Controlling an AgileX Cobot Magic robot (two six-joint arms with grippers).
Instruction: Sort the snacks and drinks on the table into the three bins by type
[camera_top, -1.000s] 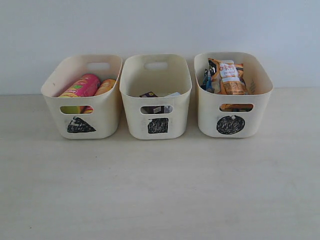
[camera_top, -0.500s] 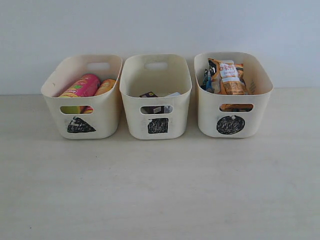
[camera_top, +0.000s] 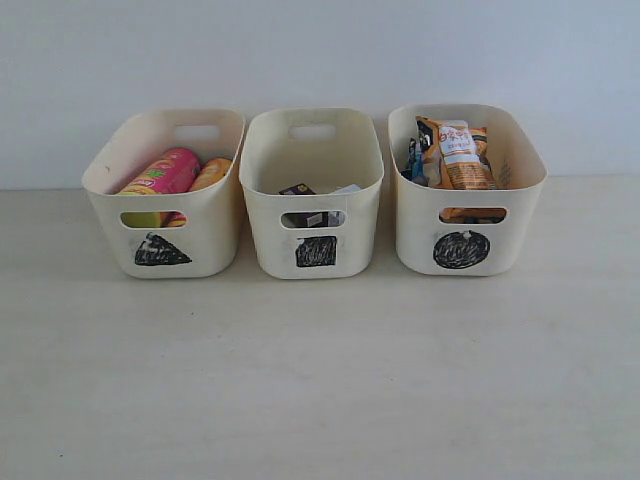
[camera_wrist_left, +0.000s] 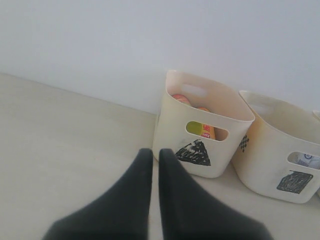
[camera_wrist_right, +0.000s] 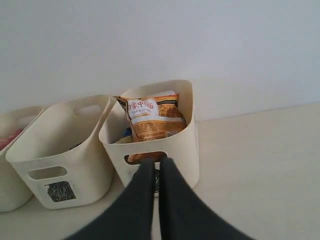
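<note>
Nothing had shifted — chip tubes (camera_top: 170, 172), drink cartons (camera_top: 300, 190) and snack bags (camera_top: 458, 152) lay in separate bins (camera_top: 268, 235); left gripper (camera_wrist_left: 155, 152) and right gripper (camera_wrist_right: 156, 162) sat closed, empty — sorting looked complete.

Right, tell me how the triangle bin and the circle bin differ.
Mark: the triangle bin bears a black triangle, the circle bin a black circle. Contents: the triangle bin holds a pink chip tube and a yellow chip tube, lying slanted; the circle bin holds snack bags, standing upright. Both are matching cream tubs with handle cutouts.
</note>
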